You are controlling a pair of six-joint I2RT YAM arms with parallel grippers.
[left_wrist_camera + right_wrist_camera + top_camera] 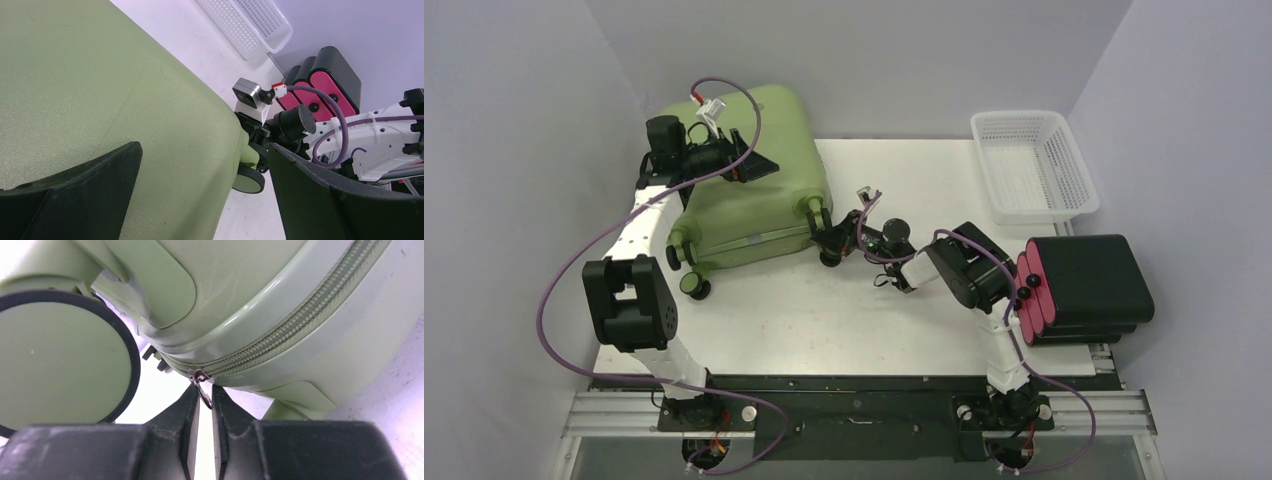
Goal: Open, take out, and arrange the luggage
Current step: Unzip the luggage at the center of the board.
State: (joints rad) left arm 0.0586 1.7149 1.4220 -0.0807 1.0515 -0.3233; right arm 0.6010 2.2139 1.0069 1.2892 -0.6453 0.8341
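Lying flat well left of the white basket (1021, 117), the luggage (744, 190) has its basket-side wheel corner right at the right gripper (202, 400), whose 2 fingers (185, 420) pinch the zipper pull (201, 385). The left gripper (202, 150) hangs spread wide over the luggage's top, farther from the basket.

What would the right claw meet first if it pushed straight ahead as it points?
The zipper pull, sitting between the right claw's tips; directly behind it, apparently, the luggage shell at the zipper line.

text: none readable | labels: none (luggage (774, 200) shell unmarked)
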